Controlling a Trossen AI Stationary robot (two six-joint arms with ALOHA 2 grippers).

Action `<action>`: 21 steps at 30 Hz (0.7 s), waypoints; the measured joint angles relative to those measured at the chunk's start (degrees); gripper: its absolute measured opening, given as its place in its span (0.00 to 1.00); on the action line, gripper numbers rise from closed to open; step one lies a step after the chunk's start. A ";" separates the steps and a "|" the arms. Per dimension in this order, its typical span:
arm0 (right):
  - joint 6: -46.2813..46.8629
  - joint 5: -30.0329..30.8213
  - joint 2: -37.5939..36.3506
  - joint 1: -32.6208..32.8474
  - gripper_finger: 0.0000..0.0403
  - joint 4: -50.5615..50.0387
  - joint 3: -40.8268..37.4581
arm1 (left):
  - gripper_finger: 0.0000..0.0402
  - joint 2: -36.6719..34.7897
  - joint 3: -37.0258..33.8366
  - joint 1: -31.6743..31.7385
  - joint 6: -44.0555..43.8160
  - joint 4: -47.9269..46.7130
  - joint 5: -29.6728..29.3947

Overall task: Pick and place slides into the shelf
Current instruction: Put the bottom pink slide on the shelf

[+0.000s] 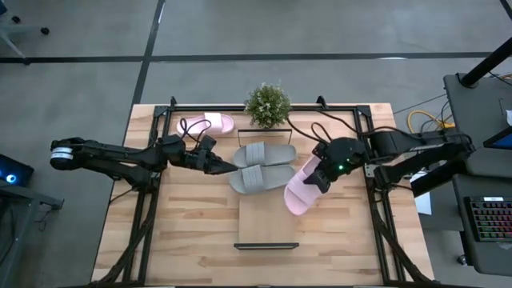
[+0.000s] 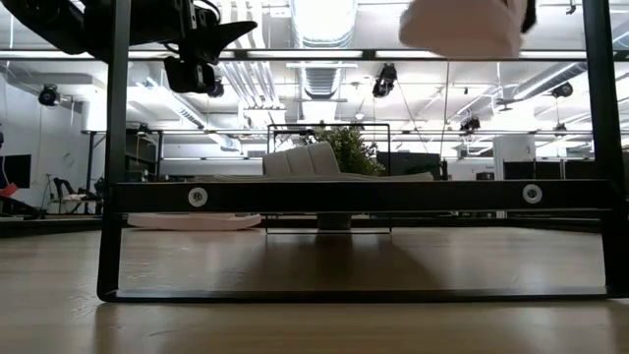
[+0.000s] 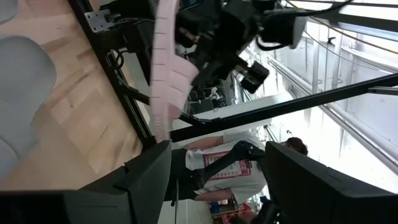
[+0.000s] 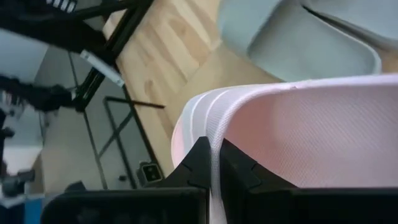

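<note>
My right gripper is shut on a pale pink slide, which hangs in the air over the table's right half, high in the low view. Two grey slides lie side by side, soles down, on the far end of the shelf, a narrow light-wood board with a black wire frame. A second pink slide lies on the table at the far left. My left gripper hovers open and level just left of the grey slides, with nothing between its fingers. My right gripper pinches a thin ribbed edge of the pink slide between its two fingers; whether that edge is strap or sole, I cannot tell. The fingers slant down from the table's right side. The slide is lifted clear of the table and tilted, hanging below the gripper.
A small potted plant stands at the far edge behind the shelf. Black rails run along the table's sides, and one crosses the low view. A person stands beyond the table in the left wrist view. The shelf's near half is bare wood.
</note>
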 joint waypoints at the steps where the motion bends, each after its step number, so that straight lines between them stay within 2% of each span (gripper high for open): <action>1: -1.23 -0.86 0.69 -0.36 0.02 -1.01 1.60 | 0.61 0.00 0.00 0.00 0.00 0.07 -0.01; 9: -8.40 -8.47 6.98 -1.51 0.02 -4.90 10.18 | 0.61 0.00 0.00 0.00 -0.06 0.12 0.16; 21: -15.74 -20.16 15.83 -1.49 0.02 -6.80 14.98 | 0.61 0.00 0.15 -0.04 -1.86 0.12 0.20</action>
